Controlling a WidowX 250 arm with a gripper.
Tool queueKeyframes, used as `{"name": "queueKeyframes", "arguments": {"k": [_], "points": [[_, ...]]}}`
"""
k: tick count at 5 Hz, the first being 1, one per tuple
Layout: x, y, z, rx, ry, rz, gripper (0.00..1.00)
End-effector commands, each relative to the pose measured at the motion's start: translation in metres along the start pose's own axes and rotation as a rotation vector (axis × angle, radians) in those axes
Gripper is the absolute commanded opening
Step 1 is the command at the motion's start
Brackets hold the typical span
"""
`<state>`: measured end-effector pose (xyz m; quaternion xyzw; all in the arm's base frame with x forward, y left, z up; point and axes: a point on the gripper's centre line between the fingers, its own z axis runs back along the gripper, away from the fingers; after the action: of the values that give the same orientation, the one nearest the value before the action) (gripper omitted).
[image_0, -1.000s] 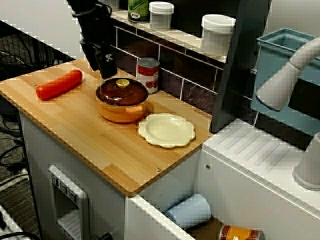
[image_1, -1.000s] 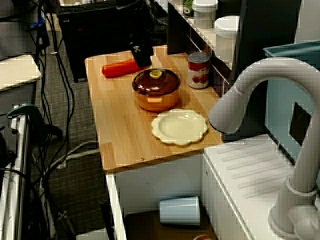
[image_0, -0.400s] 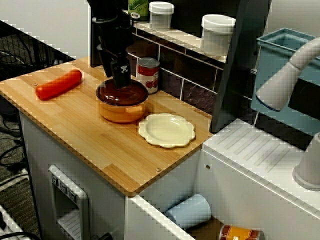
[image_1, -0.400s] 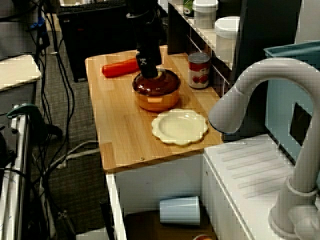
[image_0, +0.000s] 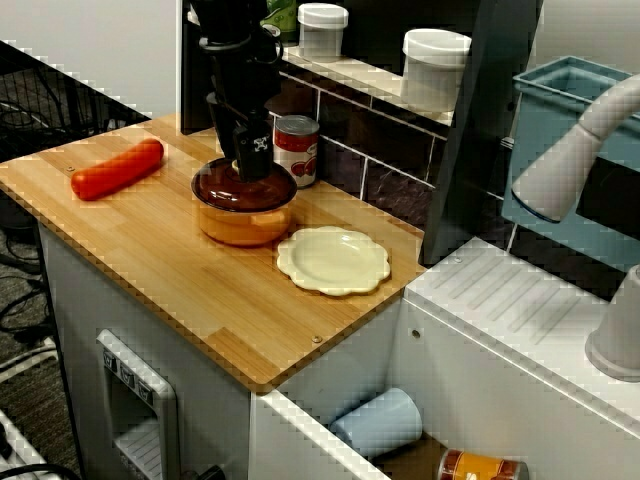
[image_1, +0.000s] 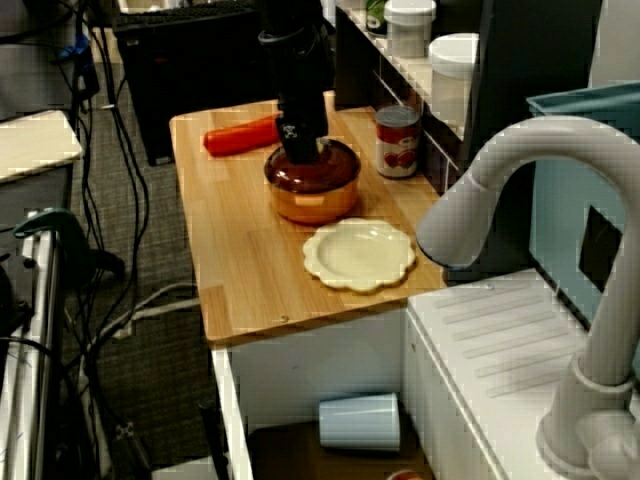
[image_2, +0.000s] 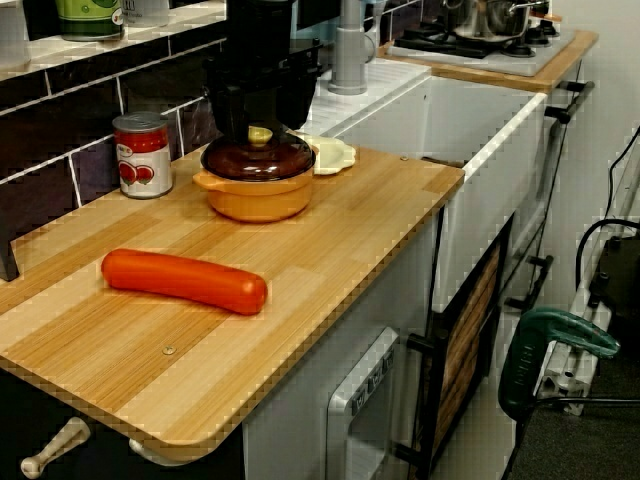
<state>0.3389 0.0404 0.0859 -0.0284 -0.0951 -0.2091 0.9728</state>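
Side view: claw (image_2: 258, 128) spread wide either side of lid knob (image_2: 259, 136), orange pot (image_2: 255, 196) w/ contents hidden.

I see a round orange pot (image_0: 243, 225) standing upright on the wooden tabletop (image_0: 200, 300), a little toward 1 o'clock from its middle in the view from above. It is squat and glossy. In the low side view, a small stub handle juts from its side at 9 o'clock. A dark brown domed lid (image_0: 215, 188) sits level on it and closes it fully. A small pale yellow knob (image_2: 260, 135) crowns the lid's centre, clearest in the low side view.
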Motion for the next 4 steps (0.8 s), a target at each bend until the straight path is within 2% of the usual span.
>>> {"name": "queueKeyframes", "arguments": {"k": [1, 4], "points": [[0.0026, 0.0020, 0.0269, 0.043, -0.065, 0.012, 1.00], [0.0016, 0.0054, 0.0190, 0.061, -0.064, 0.040, 1.00]]}}
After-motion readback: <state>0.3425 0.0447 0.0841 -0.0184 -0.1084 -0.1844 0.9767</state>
